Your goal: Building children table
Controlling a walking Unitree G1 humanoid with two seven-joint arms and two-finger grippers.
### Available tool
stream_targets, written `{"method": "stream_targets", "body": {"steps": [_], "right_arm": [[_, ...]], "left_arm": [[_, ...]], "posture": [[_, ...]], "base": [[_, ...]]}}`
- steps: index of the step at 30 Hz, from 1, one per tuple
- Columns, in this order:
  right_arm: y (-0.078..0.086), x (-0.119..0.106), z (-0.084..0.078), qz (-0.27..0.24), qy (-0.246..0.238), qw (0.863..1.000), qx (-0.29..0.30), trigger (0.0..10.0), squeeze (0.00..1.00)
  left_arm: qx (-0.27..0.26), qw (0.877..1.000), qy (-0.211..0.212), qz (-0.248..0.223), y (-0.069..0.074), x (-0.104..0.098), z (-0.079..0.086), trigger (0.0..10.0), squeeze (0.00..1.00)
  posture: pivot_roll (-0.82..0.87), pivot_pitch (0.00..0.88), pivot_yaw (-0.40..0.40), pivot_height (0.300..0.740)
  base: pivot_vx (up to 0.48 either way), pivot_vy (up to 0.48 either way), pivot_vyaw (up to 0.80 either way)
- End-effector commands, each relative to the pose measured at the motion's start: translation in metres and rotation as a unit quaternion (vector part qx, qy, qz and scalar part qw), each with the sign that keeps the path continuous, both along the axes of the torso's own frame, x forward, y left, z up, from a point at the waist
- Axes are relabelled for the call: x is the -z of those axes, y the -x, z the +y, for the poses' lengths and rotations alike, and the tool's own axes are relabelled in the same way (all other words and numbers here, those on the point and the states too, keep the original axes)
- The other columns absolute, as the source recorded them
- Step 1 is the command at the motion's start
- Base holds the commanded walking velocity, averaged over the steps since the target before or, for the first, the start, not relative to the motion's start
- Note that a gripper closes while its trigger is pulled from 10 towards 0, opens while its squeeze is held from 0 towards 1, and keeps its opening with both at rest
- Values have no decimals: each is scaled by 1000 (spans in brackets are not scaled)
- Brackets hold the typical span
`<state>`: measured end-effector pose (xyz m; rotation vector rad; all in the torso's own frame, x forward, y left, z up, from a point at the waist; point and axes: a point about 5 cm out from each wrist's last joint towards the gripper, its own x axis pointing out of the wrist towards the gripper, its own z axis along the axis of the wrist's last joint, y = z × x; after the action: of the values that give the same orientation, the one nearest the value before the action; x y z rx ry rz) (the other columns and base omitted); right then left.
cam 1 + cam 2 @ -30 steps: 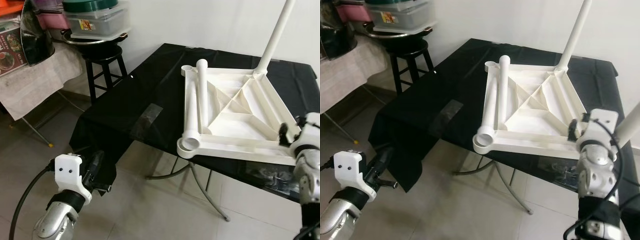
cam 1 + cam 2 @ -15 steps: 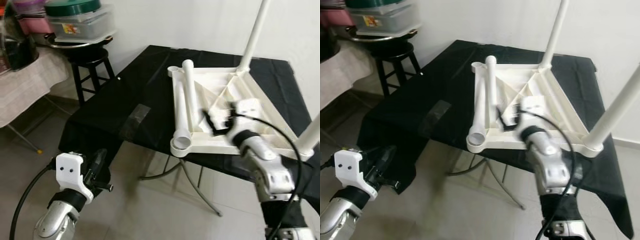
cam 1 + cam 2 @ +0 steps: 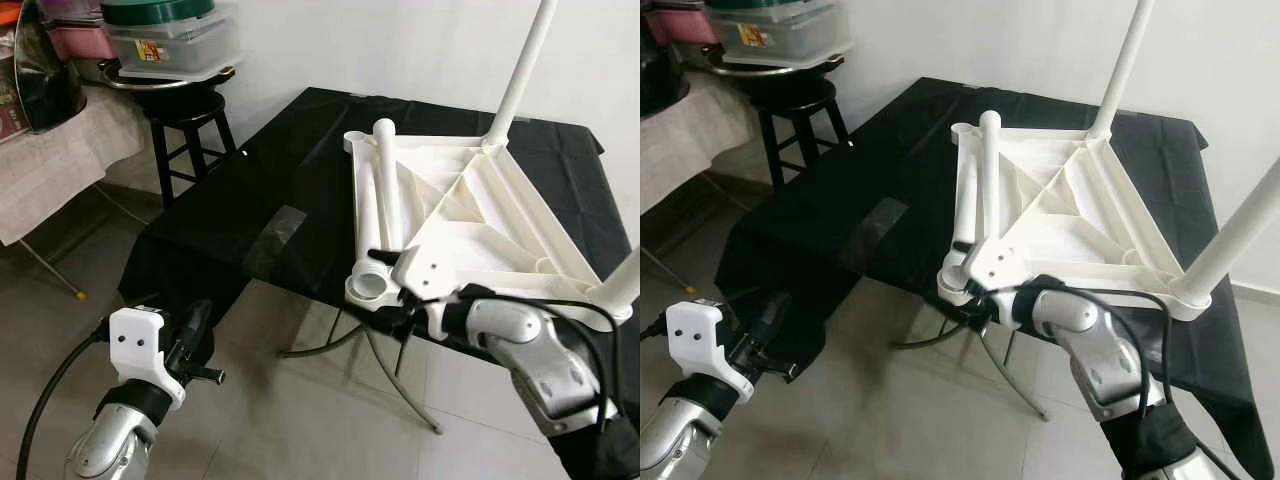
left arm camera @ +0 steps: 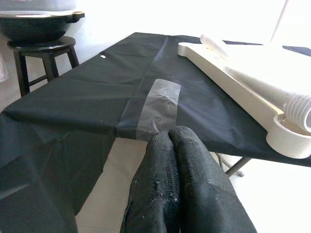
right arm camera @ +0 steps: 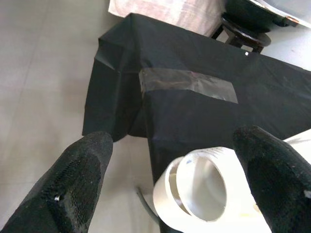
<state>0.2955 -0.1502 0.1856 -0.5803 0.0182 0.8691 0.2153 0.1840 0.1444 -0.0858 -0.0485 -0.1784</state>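
Note:
The white children's table top (image 3: 480, 230) lies upside down on a black-clothed table (image 3: 270, 180). Two white legs stand in its sockets, one at the far corner (image 3: 520, 70) and one at the near right corner (image 3: 625, 275). A loose white leg (image 3: 385, 190) lies along its left edge, with the open end (image 5: 201, 187) by the near-left corner socket (image 3: 368, 288). My right gripper (image 3: 385, 290) is open at that corner, one finger on either side of the leg's open end without touching it. My left gripper (image 4: 170, 133) is shut on nothing, low before the table's front edge.
A strip of clear tape (image 3: 275, 230) sits on the cloth near the front edge. A black stool (image 3: 190, 130) bearing stacked containers (image 3: 170, 40) stands at the back left, beside a cloth-covered table (image 3: 50, 160). Metal table legs (image 3: 400, 370) cross under the table above a tiled floor.
The camera has shifted. My right arm swung from the table top's right side across to its near-left corner, where its open fingers now flank the loose leg's end. The left arm stayed put.

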Motion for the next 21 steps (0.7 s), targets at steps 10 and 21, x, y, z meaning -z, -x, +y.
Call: {"method": "stream_targets", "body": {"steps": [10,21], "right_arm": [[-12,20,-7,20,61,994,90,10000,0],[-30,24,-2,8,-1,983,183,10000,0]], "left_arm": [[3,1000,-1,6,2,2,-1,10000,0],[4,1000,-4,6,3,1,0,10000,0]], "posture": [[-82,73,-20,740],[-77,79,-5,740]], "base": [[0,0,0],[0,0,0]]}}
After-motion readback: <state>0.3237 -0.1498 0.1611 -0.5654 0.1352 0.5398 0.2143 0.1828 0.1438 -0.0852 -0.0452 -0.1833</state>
